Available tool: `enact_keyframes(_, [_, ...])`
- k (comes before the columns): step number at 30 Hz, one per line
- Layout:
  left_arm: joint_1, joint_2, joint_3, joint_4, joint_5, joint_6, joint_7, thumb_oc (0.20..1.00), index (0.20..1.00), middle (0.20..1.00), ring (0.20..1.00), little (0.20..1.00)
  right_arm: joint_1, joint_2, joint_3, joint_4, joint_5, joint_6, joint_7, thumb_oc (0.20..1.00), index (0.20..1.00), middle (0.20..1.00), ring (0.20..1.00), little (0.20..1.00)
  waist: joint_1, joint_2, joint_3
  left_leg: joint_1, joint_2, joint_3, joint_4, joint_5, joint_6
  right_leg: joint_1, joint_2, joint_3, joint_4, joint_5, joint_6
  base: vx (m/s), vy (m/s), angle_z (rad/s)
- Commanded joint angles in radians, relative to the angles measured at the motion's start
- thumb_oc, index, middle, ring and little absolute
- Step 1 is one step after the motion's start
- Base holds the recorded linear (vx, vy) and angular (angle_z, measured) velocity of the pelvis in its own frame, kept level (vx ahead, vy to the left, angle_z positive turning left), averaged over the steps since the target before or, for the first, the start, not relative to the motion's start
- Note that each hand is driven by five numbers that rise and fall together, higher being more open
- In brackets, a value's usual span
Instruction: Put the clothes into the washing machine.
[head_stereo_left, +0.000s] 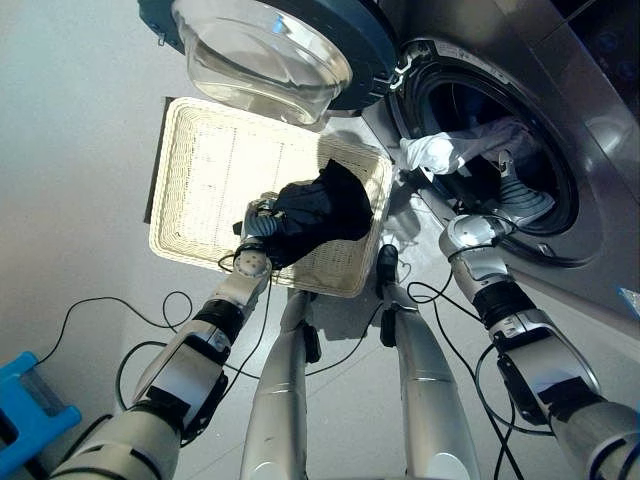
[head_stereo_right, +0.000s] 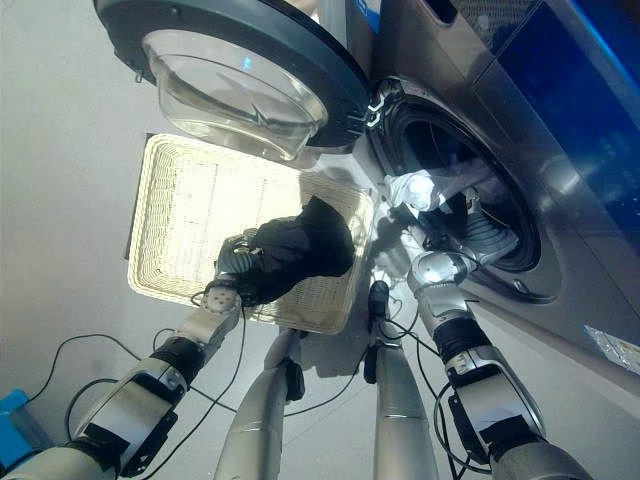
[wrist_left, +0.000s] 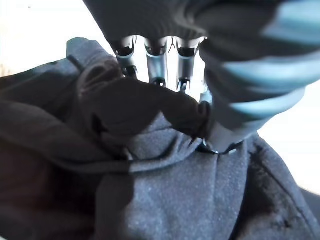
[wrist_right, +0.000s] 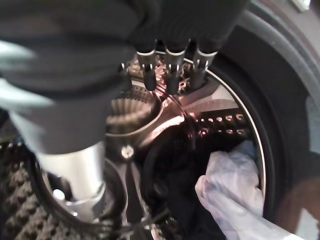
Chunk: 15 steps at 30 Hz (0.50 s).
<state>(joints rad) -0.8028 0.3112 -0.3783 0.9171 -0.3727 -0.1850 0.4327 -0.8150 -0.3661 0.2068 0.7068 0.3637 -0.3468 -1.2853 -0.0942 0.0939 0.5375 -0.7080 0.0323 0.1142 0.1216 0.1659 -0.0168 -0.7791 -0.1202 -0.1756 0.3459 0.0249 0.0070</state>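
While left hand (head_stereo_left: 258, 225) fingers clutch dark garment (head_stereo_left: 322, 208) | right hand (head_stereo_left: 520, 195) inside drum (wrist_right: 210, 115); fingers straight, empty

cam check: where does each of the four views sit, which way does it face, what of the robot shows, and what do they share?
Left eye view: head, looking down at wicker basket, open door, drum.
Right eye view: same head, slightly offset; both arms enter low.
Left wrist view: along left hand, curled on dark garment.
Right wrist view: along right hand into the drum, fingers straight, white cloth inside.
Shared: the garment, cloth and drum appear in the eye views too.
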Motion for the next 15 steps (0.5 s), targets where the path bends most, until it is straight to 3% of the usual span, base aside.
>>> enact_keyframes(1, [-0.017,0.017,0.036,-0.044,-0.043,-0.089,0.011,0.2,0.2,0.2,0.2,0.2,0.029,-0.003,-0.038,-0.089,-0.078,-0.019,0.017,1.0,1.0,1.0,1.0,1.0,0.039,-0.035,-0.018,0.042,-0.04,0.077,0.045,-0.104,-0.039,0.022,0.059,-0.013,0.011,-0.003,0.096,0.01,0.04,0.02])
enact_keyframes(10, [0.025,0.0,0.045,-0.131,-0.08,-0.191,0.021,0.2,0.2,0.2,0.2,0.2,0.109,0.026,-0.028,-0.062,-0.06,-0.027,0.066,1.0,1.0,1.0,1.0,1.0,0.037,-0.04,-0.018,0.103,-0.037,0.081,0.057,-0.134,-0.028,0.081,0.055,-0.012,0.025,-0.034,0.091,0.01,0.023,0.0])
enact_keyframes(15, [0.048,-0.007,0.048,-0.189,-0.043,-0.213,0.037,0.2,0.2,0.2,0.2,0.2,0.142,0.052,-0.005,-0.083,-0.035,-0.041,0.182,1.0,1.0,1.0,1.0,1.0,0.042,-0.04,-0.018,0.119,-0.04,0.079,0.056,-0.137,-0.024,0.102,0.053,-0.015,0.016,-0.032,0.088,0.0,0.0,0.0])
